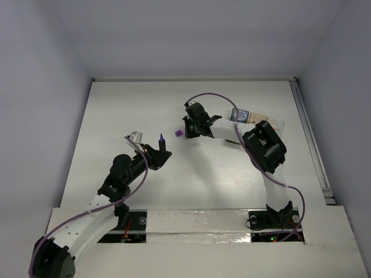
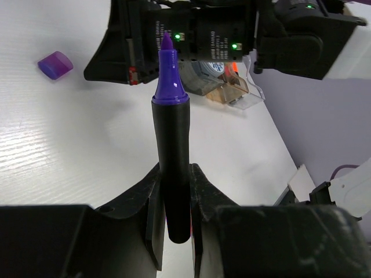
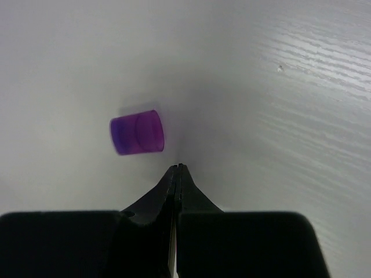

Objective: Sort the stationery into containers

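My left gripper (image 1: 162, 154) (image 2: 174, 191) is shut on a black-bodied highlighter marker (image 2: 173, 145) (image 1: 162, 142). The marker stands upright with its purple tip uncapped. A loose purple cap (image 1: 179, 133) (image 2: 55, 64) (image 3: 137, 132) lies on the white table just beyond it. My right gripper (image 1: 188, 131) (image 3: 178, 168) hovers right next to the cap, jaws shut together with nothing between them. The cap sits just left of its tips, apart from them. A clear plastic box (image 1: 258, 120) (image 2: 239, 91) with a tan insert stands at the back right, and a blue-and-white patterned piece (image 1: 240, 114) sits at its left end.
The right arm's forearm (image 1: 264, 145) stretches across the table's right half, in front of the clear box. White walls close in the table on the left, back and right. A rail (image 1: 310, 139) runs along the right edge.
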Motion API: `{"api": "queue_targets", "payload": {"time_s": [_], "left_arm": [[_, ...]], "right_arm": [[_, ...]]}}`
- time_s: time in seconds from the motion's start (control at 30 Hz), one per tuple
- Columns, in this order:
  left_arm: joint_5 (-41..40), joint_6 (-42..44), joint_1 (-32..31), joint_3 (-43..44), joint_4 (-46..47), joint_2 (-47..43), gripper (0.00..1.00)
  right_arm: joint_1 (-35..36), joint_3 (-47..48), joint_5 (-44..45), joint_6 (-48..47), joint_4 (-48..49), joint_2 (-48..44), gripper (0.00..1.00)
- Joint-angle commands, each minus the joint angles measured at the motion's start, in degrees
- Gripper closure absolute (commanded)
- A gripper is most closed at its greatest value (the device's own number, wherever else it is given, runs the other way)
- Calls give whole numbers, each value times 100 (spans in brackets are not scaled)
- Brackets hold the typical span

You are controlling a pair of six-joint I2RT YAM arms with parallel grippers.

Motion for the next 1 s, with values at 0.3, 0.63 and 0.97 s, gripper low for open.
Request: {"api": "queue_targets", "payload": {"time_s": [0.3, 0.63, 0.97], "left_arm": [[236, 95, 24, 53, 541, 131, 100], [183, 131, 24, 150, 498, 237, 100], [-1, 166, 24, 202, 199, 9, 100]], "right_arm": [[-17, 452, 459, 109, 372, 658, 100], [150, -172, -192, 294, 540, 280, 100], [475, -357, -517, 496, 479, -54, 100]]}}
